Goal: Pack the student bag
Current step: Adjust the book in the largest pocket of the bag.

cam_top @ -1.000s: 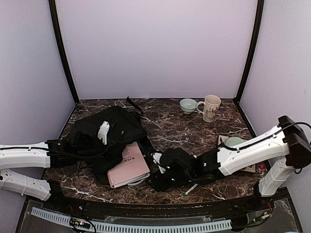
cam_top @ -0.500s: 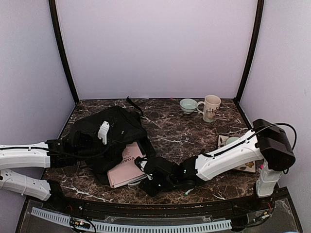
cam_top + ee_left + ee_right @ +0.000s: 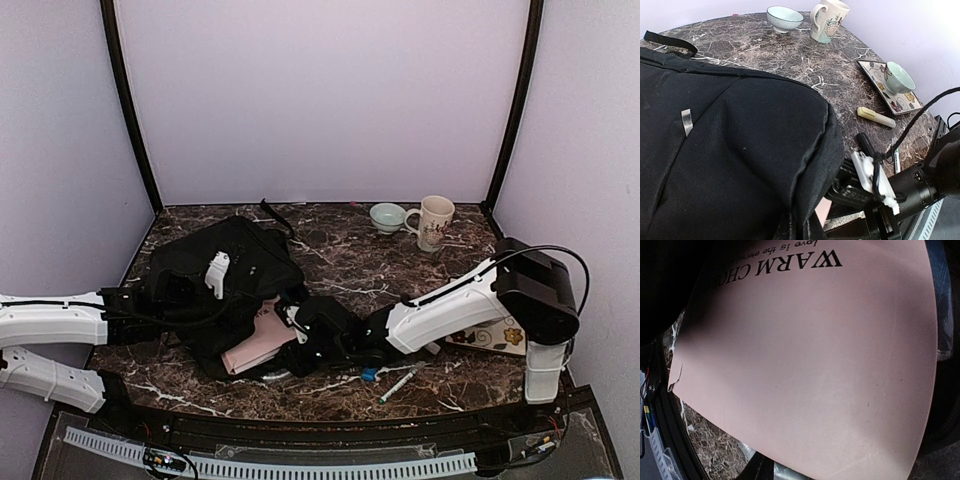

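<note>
The student bag point(image 3: 215, 260), black and soft, lies at the left of the table. My left gripper point(image 3: 214, 280) is shut on the bag's upper flap, and the fabric hides its fingers. In the left wrist view the flap edge point(image 3: 812, 165) is raised above a pink sliver of book point(image 3: 822, 212). The pink book point(image 3: 252, 345) lies partly under that flap. My right gripper point(image 3: 297, 325) is at the book's near right edge and closed on it. The book's cover point(image 3: 815, 365) fills the right wrist view and hides most of the jaws.
A pale bowl point(image 3: 388, 216) and a printed mug point(image 3: 432, 222) stand at the back. A patterned tray point(image 3: 875, 70) with a green cup point(image 3: 900, 77) sits at the right. A yellow marker point(image 3: 876, 117), a pen point(image 3: 403, 383) and a small blue thing point(image 3: 368, 375) lie near the front.
My right arm has reached left and pushed the pink book, already partly under the bag's flap, a little farther in. Its jaws have narrowed. The left arm has held still.
</note>
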